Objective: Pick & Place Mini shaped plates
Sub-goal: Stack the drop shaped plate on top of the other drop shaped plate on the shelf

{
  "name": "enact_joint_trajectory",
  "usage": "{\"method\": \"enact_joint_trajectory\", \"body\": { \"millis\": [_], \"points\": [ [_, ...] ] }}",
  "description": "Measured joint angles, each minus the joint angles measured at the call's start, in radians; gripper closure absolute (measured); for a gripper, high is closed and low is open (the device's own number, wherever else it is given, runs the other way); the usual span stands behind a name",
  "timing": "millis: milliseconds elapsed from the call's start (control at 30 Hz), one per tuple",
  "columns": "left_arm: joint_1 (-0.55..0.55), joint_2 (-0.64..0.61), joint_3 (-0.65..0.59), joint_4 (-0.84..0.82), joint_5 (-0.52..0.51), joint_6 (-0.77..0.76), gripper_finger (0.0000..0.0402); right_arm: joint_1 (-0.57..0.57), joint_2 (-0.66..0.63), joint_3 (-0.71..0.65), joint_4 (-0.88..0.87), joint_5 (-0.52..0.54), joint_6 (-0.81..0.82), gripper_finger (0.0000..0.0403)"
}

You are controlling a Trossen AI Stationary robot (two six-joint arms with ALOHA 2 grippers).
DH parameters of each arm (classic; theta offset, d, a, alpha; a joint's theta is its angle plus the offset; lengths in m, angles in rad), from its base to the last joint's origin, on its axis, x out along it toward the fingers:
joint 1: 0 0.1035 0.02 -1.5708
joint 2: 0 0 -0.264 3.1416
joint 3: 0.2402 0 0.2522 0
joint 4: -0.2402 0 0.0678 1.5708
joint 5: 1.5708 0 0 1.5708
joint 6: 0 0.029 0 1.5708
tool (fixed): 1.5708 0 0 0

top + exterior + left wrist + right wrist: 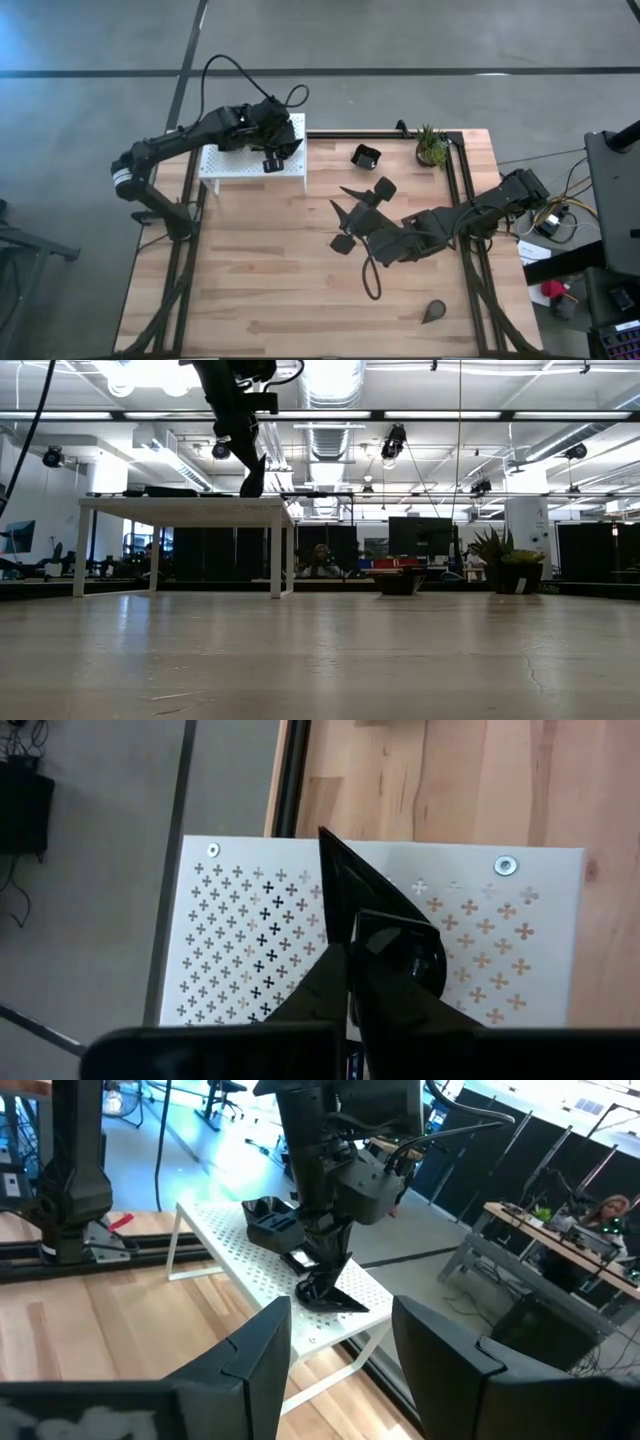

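My left gripper [283, 150] [325, 1275] reaches down over the white perforated platform [225, 165] and is shut on a pointed black mini plate [350, 890] [340, 1298] near the platform's right edge. A few other black dishes [268, 1220] rest flat on the platform beside it. My right gripper [342, 226] [340, 1325] hovers open above the middle of the table, pointing at the platform, with nothing between its fingers. More mini plates lie on the wood: a square one [366, 156] and a teardrop near the front. My left gripper pinches the pointed plate's wide end [385, 935] between its two fingers [322, 1265]. They come from above, slanting down. The plate is tilted, and its raised pointed tip [325, 838] aims at the platform's right edge.
A small green potted plant [432, 145] stands at the table's far right. Black rails [455, 200] run along the table's sides. Bare wood [260, 280] lies across the near left of the table.
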Motion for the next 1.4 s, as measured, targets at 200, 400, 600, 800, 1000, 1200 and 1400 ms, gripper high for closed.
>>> {"method": "enact_joint_trajectory", "body": {
  "millis": [200, 400, 600, 800, 1000, 1200, 1400],
  "points": [
    [0.0, 0.0, 0.0, 0.001, 0.0, 0.0, 0.0366, 0.0, 0.0, 0.0, 0.0, 0.0, -0.001, 0.0234],
    [0.0, 0.0, 0.0, 0.002, -0.014, 0.003, 0.0351, 0.0, 0.0, 0.0, 0.0, 0.0, -0.001, 0.023],
    [0.0, -0.002, 0.0, 0.003, -0.099, 0.002, 0.0349, 0.0, 0.0, 0.0, -0.001, 0.0, -0.001, 0.0234],
    [-0.014, -0.029, 0.0, 0.002, -0.078, 0.002, 0.0349, 0.0, -0.017, 0.0, -0.012, 0.0, -0.001, 0.0248],
    [-0.019, -0.036, -0.005, -0.059, 0.134, -0.023, 0.0349, 0.0, -0.028, 0.0, -0.017, 0.001, 0.002, 0.026],
    [-0.026, -0.037, -0.06, -0.071, 0.198, -0.034, 0.0349, 0.0, -0.028, 0.0, -0.02, 0.001, 0.001, 0.0269],
    [-0.025, -0.037, -0.107, -0.061, 0.197, -0.035, 0.0349, 0.0, -0.028, 0.0, -0.02, 0.001, -0.001, 0.0268]
  ]
}}
